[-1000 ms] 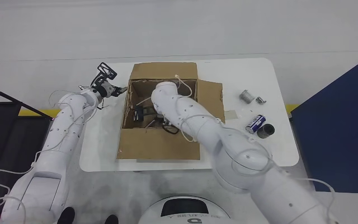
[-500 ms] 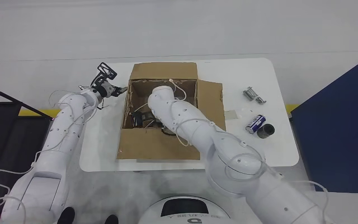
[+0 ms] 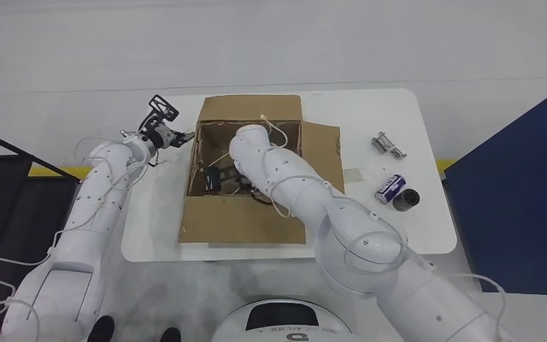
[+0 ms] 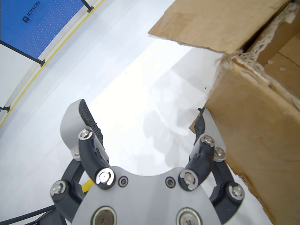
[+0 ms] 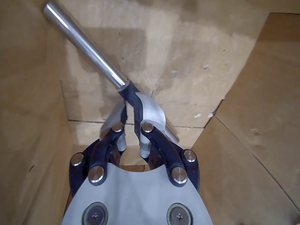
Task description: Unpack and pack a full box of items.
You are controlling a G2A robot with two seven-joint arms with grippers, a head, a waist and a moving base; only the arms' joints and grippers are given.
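Altogether one cardboard box (image 3: 241, 224) stood open on the white table (image 3: 376, 111), a little toward 9 o'clock of its middle. One metal rod (image 5: 84, 45) lay slanted inside it, against the cardboard floor. The right hand (image 5: 130, 92) was down in the box, its fingers nearly shut, the rod passing behind one of them. The left hand (image 4: 140, 108) was outside the box at its 10 o'clock corner, fingers apart and holding nothing, one pad (image 4: 199, 124) just beside the box wall.

Toward 3 o'clock of the box five loose pieces lay on the table: two small metal fittings (image 3: 380, 140), one blue drink can, one dark ring (image 3: 408, 199) touching the can, and one pale card (image 3: 355, 175).

Since a second before, the right arm had shifted slightly over the box; the left arm had not moved.
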